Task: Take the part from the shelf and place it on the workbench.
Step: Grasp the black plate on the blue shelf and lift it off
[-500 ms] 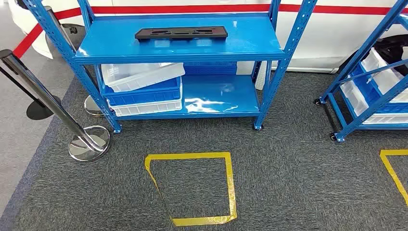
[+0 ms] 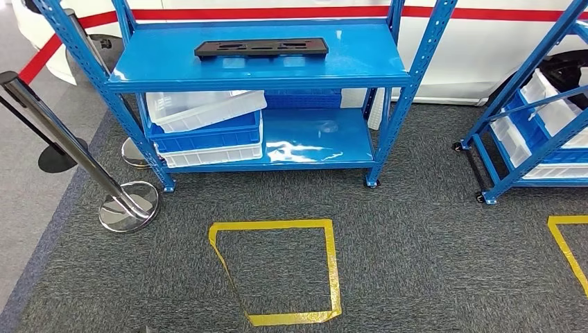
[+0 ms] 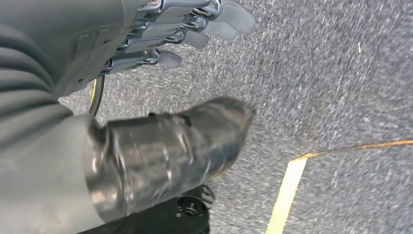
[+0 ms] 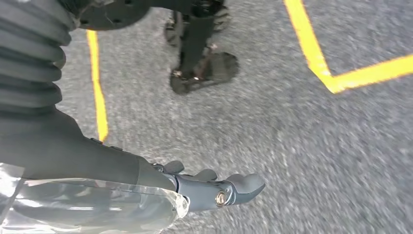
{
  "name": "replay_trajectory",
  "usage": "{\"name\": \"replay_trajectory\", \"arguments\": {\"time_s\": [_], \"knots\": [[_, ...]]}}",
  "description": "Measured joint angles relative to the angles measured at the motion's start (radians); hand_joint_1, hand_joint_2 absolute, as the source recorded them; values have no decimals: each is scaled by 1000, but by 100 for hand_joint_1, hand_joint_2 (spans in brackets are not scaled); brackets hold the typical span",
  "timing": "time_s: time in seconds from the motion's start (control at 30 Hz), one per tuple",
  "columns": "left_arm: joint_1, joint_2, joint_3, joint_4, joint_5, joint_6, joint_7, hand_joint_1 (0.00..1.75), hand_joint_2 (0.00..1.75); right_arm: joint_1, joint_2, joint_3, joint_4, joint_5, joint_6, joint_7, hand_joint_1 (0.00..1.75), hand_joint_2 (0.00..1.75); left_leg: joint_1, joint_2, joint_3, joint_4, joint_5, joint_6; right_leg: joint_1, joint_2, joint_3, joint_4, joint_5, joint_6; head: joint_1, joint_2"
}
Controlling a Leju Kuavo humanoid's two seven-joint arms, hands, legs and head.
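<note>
So the part (image 2: 261,48) is a long flat black plastic piece, rectangular, with a few recessed cutouts along its length. It's lying flat on the top shelf (image 2: 173,69) of the blue rack, toward the back edge and roughly centred between the left and right edges, long side running parallel to the front edge. One part, nothing else on that level.

Lower shelf has three bins stacked at its left end: one white bin (image 2: 208,107) tilted on top, one blue bin (image 2: 208,133) under it, another white one at the bottom. There's a second blue rack (image 2: 527,132) off to the right with more bins. Two chrome stanchion posts stand to the left, and a yellow tape square (image 2: 277,270) sits on the grey carpet in front of the rack.

Left robot hand (image 3: 160,73) hangs over the carpet, fingers spread apart from the thumb, holding nothing. Right robot hand (image 4: 209,187) likewise, fingers loose and apart, touching nothing.
</note>
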Motion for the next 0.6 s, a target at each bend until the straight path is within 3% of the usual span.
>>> {"name": "replay_trajectory", "arguments": {"time_s": [0.07,0.13,0.33,0.6], "knots": [[-8,3,-24,4,38,14,-13,0,0,-10,-10,20,4,-35,-11,-26,0,87,0,0,0,0,0,0,0,0,0,0,0,0,0,0],[-16,7,-51,9,75,29,-24,0,0,-22,-21,42,5,-67,-21,-60,0,0,0,0,0,0,0,0,0,0,0,0,0,0,0,0],[-41,20,-140,24,168,59,-53,0,0,-75,-65,106,-42,-91,-79,-143,0,0,0,-1,0,0,1,1,0,-1,1,0,0,0,0,0],[-61,34,-232,34,234,71,-76,0,0,-113,-109,133,-202,49,-160,-115,0,0,0,-1,0,0,1,1,0,-2,1,0,0,0,0,0]]}}
